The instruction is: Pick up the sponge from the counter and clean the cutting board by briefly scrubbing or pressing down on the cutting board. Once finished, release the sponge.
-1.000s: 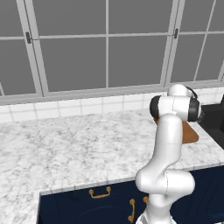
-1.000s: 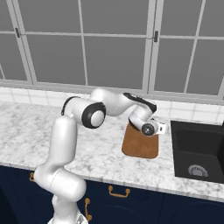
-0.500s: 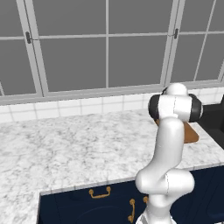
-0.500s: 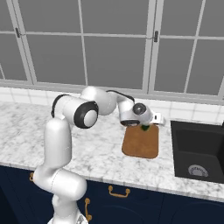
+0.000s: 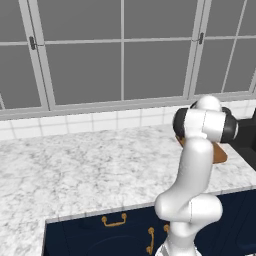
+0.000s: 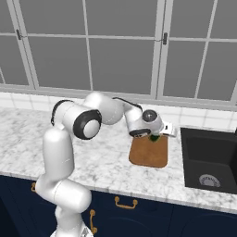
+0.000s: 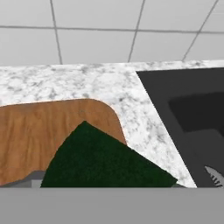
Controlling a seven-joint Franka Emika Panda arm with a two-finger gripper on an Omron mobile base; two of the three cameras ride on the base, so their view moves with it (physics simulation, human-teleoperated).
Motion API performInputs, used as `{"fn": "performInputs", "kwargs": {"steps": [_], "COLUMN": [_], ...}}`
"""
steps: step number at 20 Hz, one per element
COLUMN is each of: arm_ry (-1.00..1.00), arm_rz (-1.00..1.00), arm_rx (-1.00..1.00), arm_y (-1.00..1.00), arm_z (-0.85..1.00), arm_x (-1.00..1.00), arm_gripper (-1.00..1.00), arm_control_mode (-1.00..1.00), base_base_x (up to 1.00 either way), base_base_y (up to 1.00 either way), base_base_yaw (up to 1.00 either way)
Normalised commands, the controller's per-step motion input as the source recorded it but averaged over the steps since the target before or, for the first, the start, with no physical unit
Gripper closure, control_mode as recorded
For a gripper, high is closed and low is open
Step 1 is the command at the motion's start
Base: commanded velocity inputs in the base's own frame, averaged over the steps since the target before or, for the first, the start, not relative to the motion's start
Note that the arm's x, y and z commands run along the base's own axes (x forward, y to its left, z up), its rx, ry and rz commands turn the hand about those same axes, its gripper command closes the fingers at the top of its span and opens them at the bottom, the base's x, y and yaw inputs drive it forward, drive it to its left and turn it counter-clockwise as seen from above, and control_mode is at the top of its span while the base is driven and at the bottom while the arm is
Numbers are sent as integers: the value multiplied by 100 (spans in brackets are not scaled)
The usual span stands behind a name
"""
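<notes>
The orange-brown cutting board (image 6: 148, 155) lies on the marbled counter (image 6: 106, 157), just left of the sink. My gripper (image 6: 155, 137) hangs over the board's far right corner, shut on the dark green sponge (image 6: 153, 137). In the hand view the sponge (image 7: 105, 162) sits close under the camera and hides the fingertips, reaching over the rounded corner of the cutting board (image 7: 39, 131) and the counter (image 7: 131, 87) beside it. I cannot tell whether the sponge touches the board. In the left base view my own arm hides all but a sliver of the cutting board (image 5: 219, 154).
A dark sink basin (image 6: 208, 159) is sunk into the counter right of the board; its rim (image 7: 175, 87) runs close to the sponge. A white tiled backsplash (image 7: 96, 43) and windows stand behind. Navy cabinet fronts with brass handles (image 6: 125, 202) lie below.
The wrist has turned and the hand has shifted slightly over the far end of the board. The sponge has stayed in the gripper throughout.
</notes>
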Motion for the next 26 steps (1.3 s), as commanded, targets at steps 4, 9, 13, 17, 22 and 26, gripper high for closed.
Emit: {"fn": "performInputs", "kwargs": {"steps": [4,9,13,17,22,26], "arm_ry": [0,-5,-12,-27,-34,-17], "arm_rz": [-3,0,0,0,-3,-7], "arm_rx": [0,0,0,0,0,-1], "arm_y": [-2,0,0,22,50,65], "arm_z": [-63,-100,-100,-100,-100,-100], "arm_x": [-51,-2,-1,-2,-35,-28], "arm_gripper": [100,100,100,100,100,100], "arm_control_mode": [-100,-100,-100,-100,-100,-100], "base_base_x": [0,0,0,0,0,0], "base_base_y": [0,0,0,0,0,0], "base_base_yaw": [0,0,0,0,0,0]}}
